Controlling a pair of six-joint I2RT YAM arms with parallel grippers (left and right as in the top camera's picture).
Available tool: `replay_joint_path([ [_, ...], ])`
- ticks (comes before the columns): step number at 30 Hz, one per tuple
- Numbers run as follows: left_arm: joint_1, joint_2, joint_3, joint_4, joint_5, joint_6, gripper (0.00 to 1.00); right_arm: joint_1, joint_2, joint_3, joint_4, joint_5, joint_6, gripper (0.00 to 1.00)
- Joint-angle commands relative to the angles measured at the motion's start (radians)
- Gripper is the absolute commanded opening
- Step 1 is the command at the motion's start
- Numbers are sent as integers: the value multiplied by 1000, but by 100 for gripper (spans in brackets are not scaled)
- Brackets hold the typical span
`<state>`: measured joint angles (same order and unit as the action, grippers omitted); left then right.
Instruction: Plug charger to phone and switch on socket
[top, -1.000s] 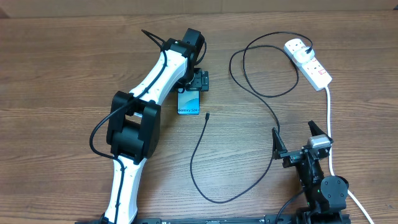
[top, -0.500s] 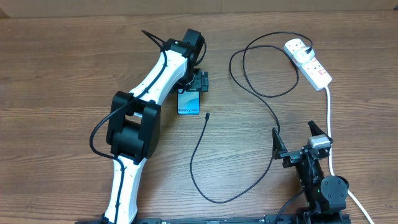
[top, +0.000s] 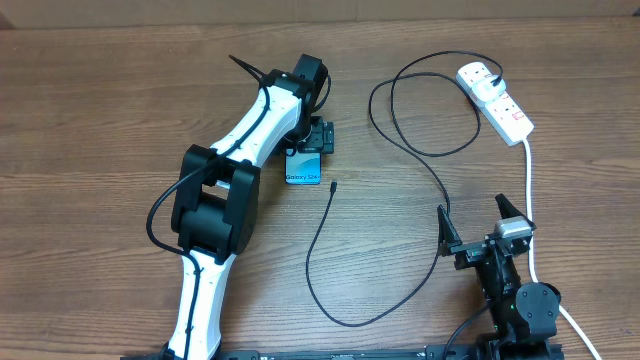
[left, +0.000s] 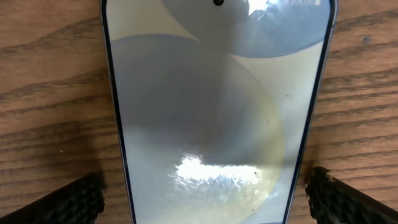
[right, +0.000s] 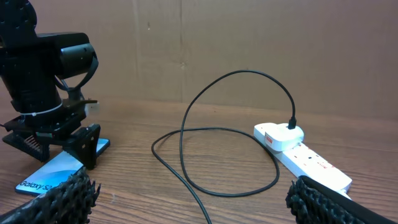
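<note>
The phone (top: 303, 167) lies flat on the table (top: 100, 120) left of centre, its blue screen up and the "Galaxy" end nearest the robot; the far end is covered by the left gripper (top: 312, 138). In the left wrist view the glass fills the frame with one black finger pad (left: 74, 198) off each long edge, so the jaws stand wide astride the phone and clear of its sides. Compared with a second ago the left arm's wrist has sunk slightly toward the table, while the phone has not moved, which suggests the arm is settling its straddle before a squeeze. The charger (top: 318, 240) has its connector tip just right of the phone's near corner; its plug already sits in the socket (top: 496, 99) at far right. The right gripper (top: 478, 226) waits wide open and empty at near right.
</note>
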<state>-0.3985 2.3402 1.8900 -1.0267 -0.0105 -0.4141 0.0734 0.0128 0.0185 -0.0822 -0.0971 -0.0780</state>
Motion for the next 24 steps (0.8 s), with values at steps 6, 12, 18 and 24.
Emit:
replay_joint_path([
  [6, -1, 10, -8, 7, 11, 18, 100, 4, -10, -10, 4, 9, 6, 100],
  [12, -2, 10, -10, 6, 11, 18, 100, 4, -10, -10, 4, 9, 6, 100],
  [18, -3, 10, -10, 0, 11, 18, 100, 4, -10, -10, 4, 9, 6, 100],
  [24, -18, 11, -10, 0, -5, 18, 100, 4, -10, -10, 4, 9, 6, 100],
])
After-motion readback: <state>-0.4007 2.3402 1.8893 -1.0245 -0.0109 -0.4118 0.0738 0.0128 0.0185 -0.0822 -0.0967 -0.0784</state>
